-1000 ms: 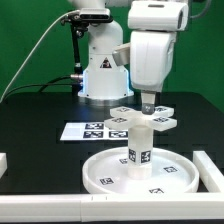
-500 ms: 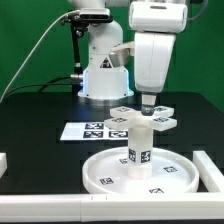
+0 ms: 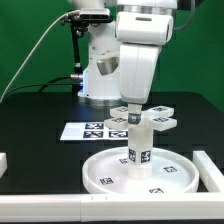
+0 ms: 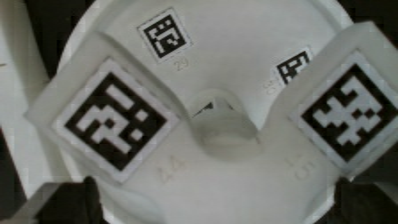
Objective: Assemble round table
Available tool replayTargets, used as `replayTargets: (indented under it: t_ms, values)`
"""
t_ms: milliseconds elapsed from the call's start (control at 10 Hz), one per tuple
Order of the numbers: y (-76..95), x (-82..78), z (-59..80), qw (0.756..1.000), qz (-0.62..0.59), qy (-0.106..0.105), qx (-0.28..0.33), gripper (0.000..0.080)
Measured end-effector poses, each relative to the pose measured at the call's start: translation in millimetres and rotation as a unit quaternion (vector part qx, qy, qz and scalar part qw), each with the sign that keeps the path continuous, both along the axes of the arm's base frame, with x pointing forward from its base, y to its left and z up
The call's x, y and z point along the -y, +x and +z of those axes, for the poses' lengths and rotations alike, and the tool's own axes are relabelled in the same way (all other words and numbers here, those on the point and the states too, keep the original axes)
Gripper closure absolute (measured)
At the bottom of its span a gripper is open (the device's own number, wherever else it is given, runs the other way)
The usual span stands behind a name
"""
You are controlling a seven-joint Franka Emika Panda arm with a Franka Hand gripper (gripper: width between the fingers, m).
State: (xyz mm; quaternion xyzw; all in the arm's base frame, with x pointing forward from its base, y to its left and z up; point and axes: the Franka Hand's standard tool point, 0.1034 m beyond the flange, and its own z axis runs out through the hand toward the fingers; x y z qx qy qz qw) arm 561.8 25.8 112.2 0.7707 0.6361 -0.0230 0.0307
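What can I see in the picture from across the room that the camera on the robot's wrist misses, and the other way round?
Only the exterior view shows the arm's white body, the marker board, the black table and the whole cross-shaped foot on top of the leg. Only the wrist view shows the foot's middle from straight above, between two big tags. Only the exterior view shows the upright cylinder leg standing in the round disc.

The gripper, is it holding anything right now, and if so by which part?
Nothing is held. The gripper hangs open just above the top of the cylinder leg, which stands upright on the round disc.
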Motion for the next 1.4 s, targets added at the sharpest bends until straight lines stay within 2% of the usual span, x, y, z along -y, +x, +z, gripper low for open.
replayTargets:
  t_ms: [100, 900, 1400]
  values:
    - [-0.9, -0.8, -2.9, 1.000, 0.001, 0.000, -0.002, 0.0151]
    - [-0.6, -12.8, 1.6, 0.998, -0.057, 0.002, 0.006, 0.0151]
    - [-3.6, -10.2, -1.0, 0.996, -0.093, 0.001, 0.000, 0.0151]
